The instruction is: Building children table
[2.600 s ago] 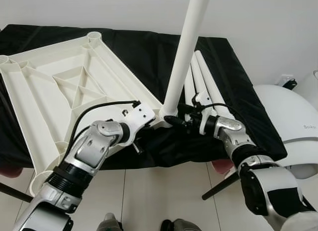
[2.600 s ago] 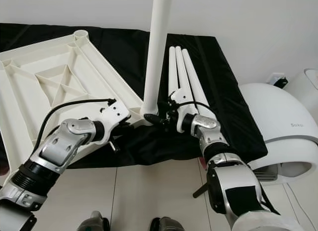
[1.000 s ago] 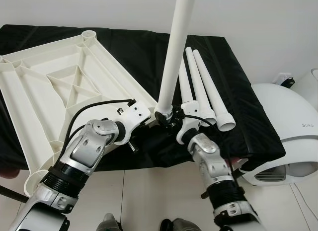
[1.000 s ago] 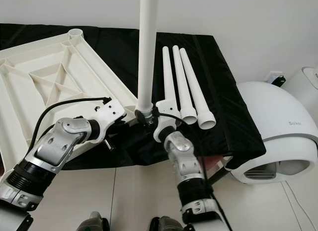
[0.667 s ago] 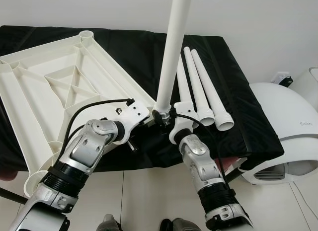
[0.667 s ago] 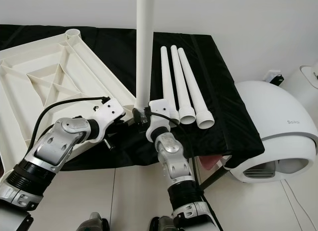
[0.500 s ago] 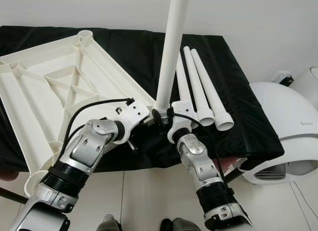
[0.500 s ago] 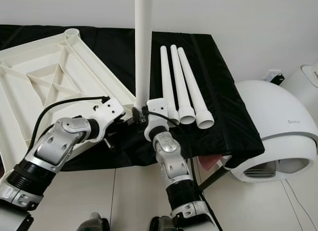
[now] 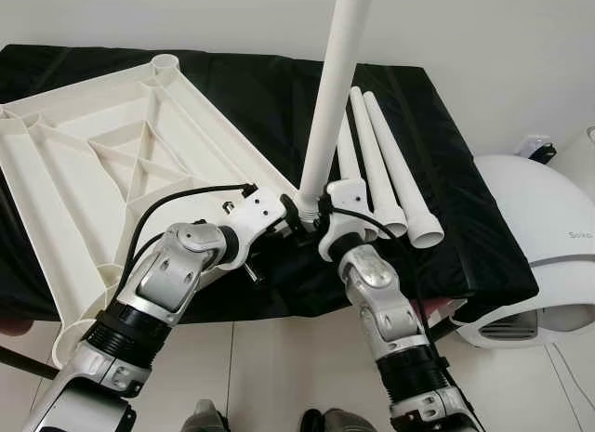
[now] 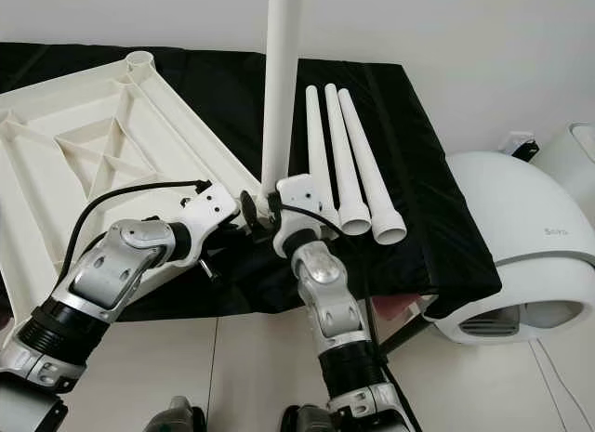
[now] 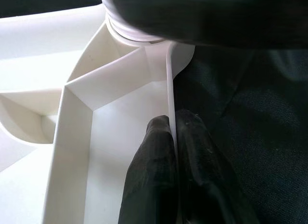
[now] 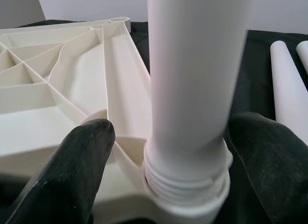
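**Leg standing in the near corner socket**

A black-draped bench (image 9: 279,88) carries the upturned white tabletop (image 9: 102,172). Since a moment ago the right arm has swung inward. The right gripper (image 12: 168,151) is spread wide around the upright leg (image 9: 333,98) at the tabletop's near right corner, fingers (image 12: 72,156) apart from it. The left gripper (image 11: 177,137) pinches the tabletop's rim. Three spare legs (image 10: 349,172) lie beside.

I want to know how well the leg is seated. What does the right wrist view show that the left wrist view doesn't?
Right wrist view: the white tubular leg stands upright with its threaded end in the corner socket. The right gripper is open, with a black finger on each side of the leg, and spare white legs lie beside it. Left wrist view: the left gripper is shut on the thin rim of the white ribbed plastic tabletop. Both: the tabletop's underside, the socket and the black cloth.
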`<state>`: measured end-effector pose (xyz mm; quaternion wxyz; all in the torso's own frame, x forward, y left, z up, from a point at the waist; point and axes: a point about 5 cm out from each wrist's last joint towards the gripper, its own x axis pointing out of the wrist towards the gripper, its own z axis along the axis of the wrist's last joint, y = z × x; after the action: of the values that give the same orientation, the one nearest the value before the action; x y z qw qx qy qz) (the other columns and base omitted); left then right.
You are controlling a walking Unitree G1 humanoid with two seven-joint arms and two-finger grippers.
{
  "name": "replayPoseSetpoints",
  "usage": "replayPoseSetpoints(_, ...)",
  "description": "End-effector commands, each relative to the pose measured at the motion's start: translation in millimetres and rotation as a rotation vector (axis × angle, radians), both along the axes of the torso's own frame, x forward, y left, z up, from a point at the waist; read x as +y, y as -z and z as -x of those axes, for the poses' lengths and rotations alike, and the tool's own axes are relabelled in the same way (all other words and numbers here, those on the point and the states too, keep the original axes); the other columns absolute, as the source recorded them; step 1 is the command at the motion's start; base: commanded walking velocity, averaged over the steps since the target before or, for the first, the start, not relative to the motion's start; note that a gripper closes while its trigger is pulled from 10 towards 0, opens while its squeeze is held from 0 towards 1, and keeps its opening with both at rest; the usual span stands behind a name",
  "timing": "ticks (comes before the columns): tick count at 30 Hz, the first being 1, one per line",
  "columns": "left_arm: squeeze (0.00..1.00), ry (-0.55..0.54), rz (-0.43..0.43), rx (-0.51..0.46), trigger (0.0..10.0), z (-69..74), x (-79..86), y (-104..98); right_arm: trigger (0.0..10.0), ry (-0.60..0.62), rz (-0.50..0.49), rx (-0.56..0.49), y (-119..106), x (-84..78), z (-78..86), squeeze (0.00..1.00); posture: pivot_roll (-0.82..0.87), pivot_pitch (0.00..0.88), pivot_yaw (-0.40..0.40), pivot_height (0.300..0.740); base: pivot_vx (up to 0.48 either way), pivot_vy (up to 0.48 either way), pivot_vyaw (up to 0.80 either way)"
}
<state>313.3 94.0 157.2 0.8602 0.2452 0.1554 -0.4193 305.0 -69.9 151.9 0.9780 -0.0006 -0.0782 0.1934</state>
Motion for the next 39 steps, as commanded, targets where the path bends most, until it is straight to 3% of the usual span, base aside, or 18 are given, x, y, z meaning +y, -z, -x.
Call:
replayPoseSetpoints(1, 0.0, 0.023, -0.006, -0.033, 10.0, -0.5, -6.9, -3, 10.0, 0.018, -0.018, -0.015, -3, -4.1, 1.7, 1.0, 0.0, 0.069, -0.05, 0.74, 0.0, 0.0, 0.0)
replayPoseSetpoints(6, 0.0, 0.033, -0.013, -0.039, 10.0, -0.5, -7.0, -2, 10.0, 0.023, -0.001, -0.029, -4, -17.7, 2.1, 1.0, 0.0, 0.063, -0.047, 0.74, 0.0, 0.0, 0.0)
replayPoseSetpoints(7, 1.0, 0.034, -0.006, -0.033, 10.0, -0.6, -7.0, -2, 10.0, 0.035, 0.0, -0.027, -4, -22.5, 1.3, 1.0, 0.0, 0.06, -0.046, 0.74, 0.0, 0.0, 0.0)
replayPoseSetpoints(18, 1.0, 0.038, -0.01, -0.045, 10.0, -2.3, -5.9, -4, 10.0, 0.038, 0.008, -0.056, -6, -40.7, 0.5, 1.0, -0.01, 0.038, -0.039, 0.74, 0.0, 0.0, 0.0)
replayPoseSetpoints(19, 0.95, 0.041, -0.013, -0.05, 10.0, -2.6, -6.3, -4, 10.0, 0.029, 0.011, -0.061, -7, -41.6, 0.0, 0.52, -0.01, 0.033, -0.038, 0.74, 0.0, 0.0, 0.0)
replayPoseSetpoints(20, 0.0, 0.043, -0.015, -0.053, 10.0, -2.7, -6.5, -5, 10.0, 0.019, 0.006, -0.065, -7, -42.5, -0.3, 0.27, -0.01, 0.033, -0.038, 0.74, 0.0, 0.0, 0.0)
replayPoseSetpoints(21, 0.0, 0.043, -0.015, -0.053, 10.0, -2.7, -6.5, -5, 10.0, 0.019, 0.006, -0.065, -7, -42.5, -0.3, 0.27, -0.01, 0.033, -0.038, 0.74, 0.0, 0.0, 0.0)
replayPoseSetpoints(22, 0.0, 0.044, -0.014, -0.055, 10.0, -3.1, -6.3, -6, 10.0, 0.007, -0.007, -0.068, -8, -43.6, -1.1, 0.0, 0.0, 0.029, -0.037, 0.74, 0.0, 0.0, 0.0)
replayPoseSetpoints(29, 0.0, 0.069, 0.018, -0.054, 10.0, 0.1, 4.6, -16, 10.0, -0.053, -0.051, -0.061, -12, -59.7, -1.6, 0.0, 0.0, 0.036, -0.037, 0.74, 0.0, 0.0, 0.0)
replayPoseSetpoints(35, 0.0, 0.074, 0.091, -0.048, 10.0, 3.7, 16.4, -30, 10.0, -0.069, -0.034, -0.062, -13, -76.4, -0.5, 0.0, 0.01, 0.045, -0.033, 0.74, 0.0, 0.0, 0.0)
replayPoseSetpoints(39, 0.0, 0.078, 0.085, -0.038, 10.0, 6.1, 18.0, -28, 10.0, -0.06, -0.026, -0.069, -14, -81.1, -2.6, 0.0, 0.01, 0.047, -0.026, 0.74, 0.0, 0.0, 0.0)
